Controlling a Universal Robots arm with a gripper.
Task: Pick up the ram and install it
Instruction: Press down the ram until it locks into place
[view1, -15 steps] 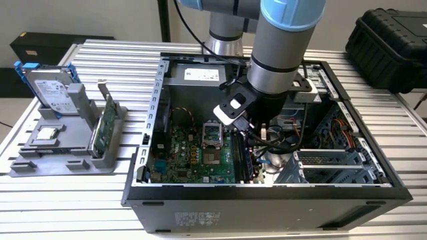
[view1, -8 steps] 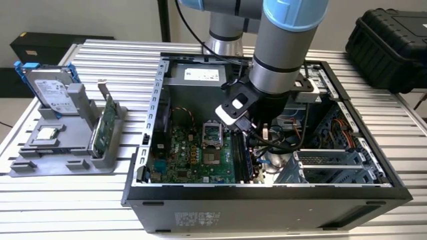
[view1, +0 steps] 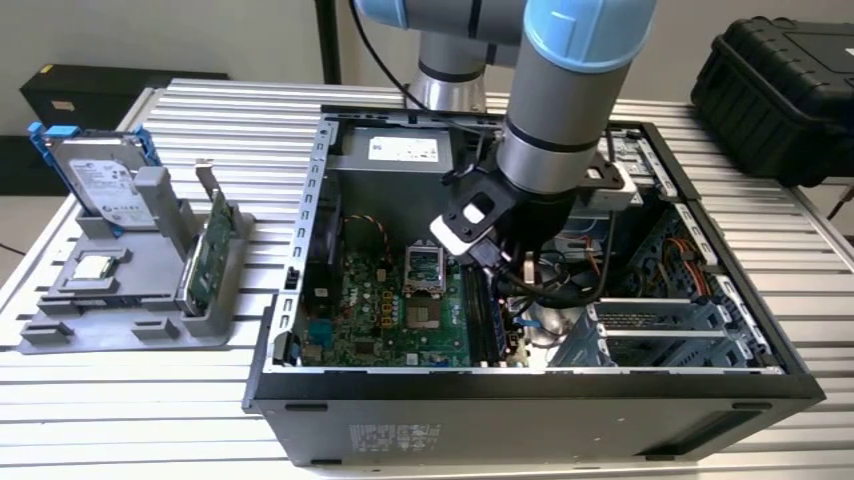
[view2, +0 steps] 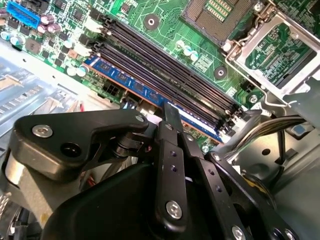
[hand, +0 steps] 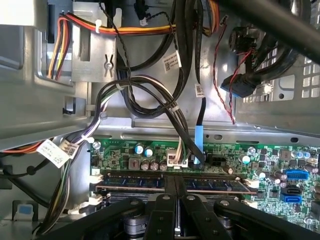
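My black two-finger claw (view2: 171, 112) has its fingers (hand: 170, 187) pinched nearly together, clamped on the top edge of the ram (view2: 150, 92), a long thin blue circuit stick with dark chips. I see the stick standing edge-up in the outermost of the parallel black memory slots (view2: 165, 65) on the green motherboard (view1: 380, 310); whether it is fully seated I cannot tell. In the first wrist view the ram (hand: 150, 181) runs flat across at the fingertips, white slot latches at both ends. The other black slots beside it look bare.

In the exterior view the grey-and-blue arm (view1: 567, 110) reaches down into the open black computer case (view1: 534, 400), claw low around 3 o'clock from the silver processor socket (view1: 422, 268). At 9 o'clock from the case, a grey holder tray (view1: 120, 290) carries a silver hard drive with blue rails (view1: 100, 180) and a green card with metal bracket (view1: 207, 250), on the ribbed metal table (view1: 134, 420).
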